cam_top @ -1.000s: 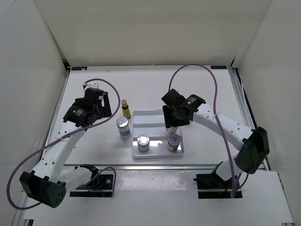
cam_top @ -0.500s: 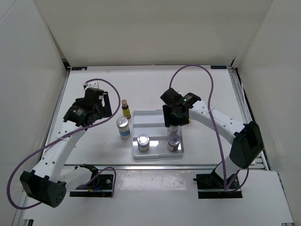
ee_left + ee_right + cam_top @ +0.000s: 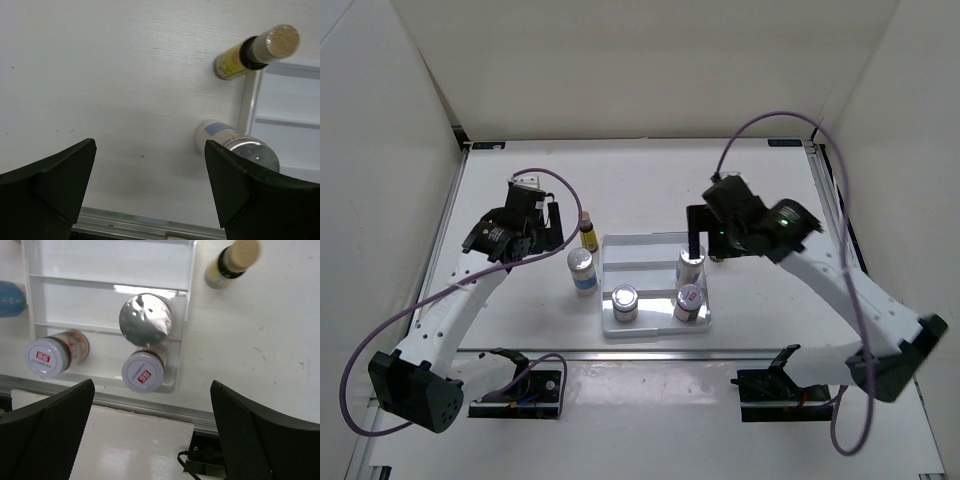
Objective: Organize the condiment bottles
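Observation:
The white tray (image 3: 650, 250) holds three condiment bottles. A silver-capped one (image 3: 690, 265) (image 3: 146, 320) stands in its middle row at the right. Two with red-marked caps (image 3: 625, 302) (image 3: 688, 302) (image 3: 50, 356) (image 3: 143, 372) stand in the near row. Left of the tray stand a blue-labelled white bottle (image 3: 582, 270) (image 3: 235, 145) and a dark-brown, yellow-labelled one (image 3: 588, 232) (image 3: 255, 52). Another tan-capped bottle (image 3: 235, 260) stands just off the tray's right side. My right gripper (image 3: 708, 240) (image 3: 152, 385) hangs open above the tray's right edge, holding nothing. My left gripper (image 3: 542, 235) (image 3: 150, 145) is open over bare table, left of the two outside bottles.
The tray's far row (image 3: 110, 262) holds nothing. A metal rail (image 3: 150, 407) runs along the table's near edge, with cable boxes (image 3: 520, 390) (image 3: 785, 390) below it. White walls close in the table on three sides.
My right gripper has opened, leaving the silver-capped bottle in the tray's middle row, and has risen and drawn back to the right. The left gripper has shifted slightly right.

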Tool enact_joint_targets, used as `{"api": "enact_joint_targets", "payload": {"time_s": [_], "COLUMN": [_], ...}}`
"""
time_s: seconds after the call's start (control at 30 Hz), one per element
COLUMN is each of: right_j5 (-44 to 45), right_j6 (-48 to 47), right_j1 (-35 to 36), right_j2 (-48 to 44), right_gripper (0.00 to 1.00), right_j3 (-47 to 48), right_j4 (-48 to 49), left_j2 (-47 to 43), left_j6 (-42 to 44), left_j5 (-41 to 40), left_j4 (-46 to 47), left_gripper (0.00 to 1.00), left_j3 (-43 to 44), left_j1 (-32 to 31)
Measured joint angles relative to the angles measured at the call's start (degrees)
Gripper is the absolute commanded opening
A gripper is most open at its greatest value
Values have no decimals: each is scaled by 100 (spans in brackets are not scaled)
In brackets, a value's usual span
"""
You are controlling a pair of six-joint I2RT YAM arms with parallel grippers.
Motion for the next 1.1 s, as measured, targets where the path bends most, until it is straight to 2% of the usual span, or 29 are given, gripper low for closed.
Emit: {"api": "enact_joint_targets", "payload": {"time_s": [0.2,0.33,0.53,0.73,0.87,0.93,0.97,1.0,1.1], "right_j5": [616,894,1075,1386,1596,1757,1843,1902,2031], "right_j6": [-122,-133,-114,-138,-177,-157,-129,-107,-63], "right_j1": [-7,-28,-66,-63,-66,-63,-59,-57,-57], "right_j2": [-1346,-1825,-2017,-2076,-2295,-2490,-2599,-2699,-2896], "right_gripper": [100,100,100,100,100,100,100,100,100], "right_j3": [-26,-590,-1349,-1414,-1539,-1759,-1891,-2011,-2162], "right_j4": [-551,-811,-1054,-1084,-1014,-892,-879,-879,-874], "left_j2": [-90,-125,35,629,785,839,870,901,949], "left_j6": [48,-142,-310,-479,-568,-610,-629,-636,-688], "left_j5": [1132,1718,1906,1768,1648,1598,1576,1528,1478], "left_j4": [214,267,323,323,323,321,321,315,352], "left_gripper": [100,100,100,100,96,86,78,51,17], "left_j3": [-144,-175,-173,-175,-197,-223,-234,-236,-232], "left_j1": [-9,-271,-800,-1036,-1058,-1058,-1058,-1058,-1080]}}
